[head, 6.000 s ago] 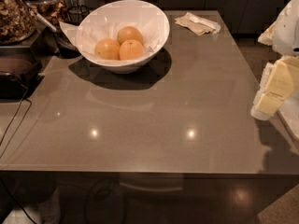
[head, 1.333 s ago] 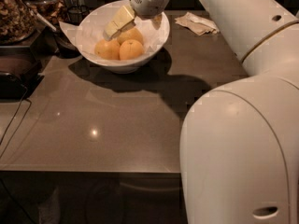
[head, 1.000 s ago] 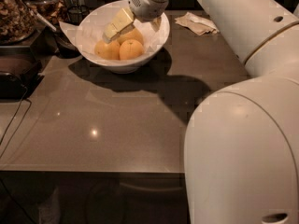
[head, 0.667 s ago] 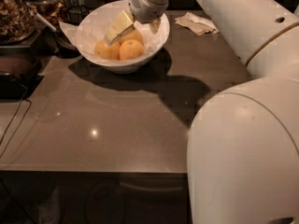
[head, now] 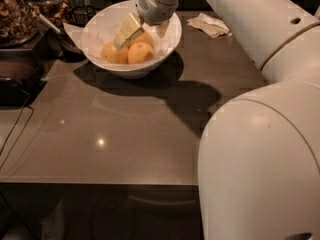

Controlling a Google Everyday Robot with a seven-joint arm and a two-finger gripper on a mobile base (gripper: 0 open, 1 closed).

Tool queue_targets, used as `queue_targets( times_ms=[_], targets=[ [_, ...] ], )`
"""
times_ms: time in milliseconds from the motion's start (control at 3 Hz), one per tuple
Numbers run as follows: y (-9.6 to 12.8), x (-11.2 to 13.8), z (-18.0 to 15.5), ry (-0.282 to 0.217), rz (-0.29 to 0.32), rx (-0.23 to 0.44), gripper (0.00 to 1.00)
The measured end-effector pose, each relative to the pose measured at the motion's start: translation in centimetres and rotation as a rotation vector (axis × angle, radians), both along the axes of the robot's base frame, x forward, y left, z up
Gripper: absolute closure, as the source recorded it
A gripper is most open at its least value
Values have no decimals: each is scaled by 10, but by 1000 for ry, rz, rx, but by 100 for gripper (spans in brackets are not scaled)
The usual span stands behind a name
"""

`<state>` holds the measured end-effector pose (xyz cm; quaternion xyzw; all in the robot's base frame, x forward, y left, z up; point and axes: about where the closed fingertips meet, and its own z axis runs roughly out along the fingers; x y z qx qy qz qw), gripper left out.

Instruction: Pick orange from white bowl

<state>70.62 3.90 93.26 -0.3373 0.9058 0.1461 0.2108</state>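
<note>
Dark glossy tabletop [head: 125, 134], two small light reflections on it. White bowl [head: 169, 43] sits toward the far edge and casts a shadow on the near-right side.

- Bowl contents: three oranges. Left orange [head: 114, 53] and front orange [head: 140, 53] touch each other; back orange [head: 146, 38] sits behind the front one and is partly covered.
- Gripper [head: 129, 30]: inside the bowl's rim, above the oranges, its pale tip angled down and left over the gap between the left and back oranges. Claw state: open. Contact with any orange: cannot tell.
- Robot arm [head: 260, 29]: enters from the right of the bowl, its large white body filling the near-right corner.
- Right of bowl, apart from it: crumpled napkin [head: 211, 24].
- Left of bowl: white paper [head: 72, 31] touching the rim, then a jar [head: 15, 14] of brownish contents and a black tray [head: 17, 76].
- All oranges in the bowl; none lifted.
</note>
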Motion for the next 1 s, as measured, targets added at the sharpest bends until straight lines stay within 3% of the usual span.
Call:
queue_targets(
  times_ms=[1000],
  targets=[
    [4,12,-25,29,-5,-67,24]
  ],
)
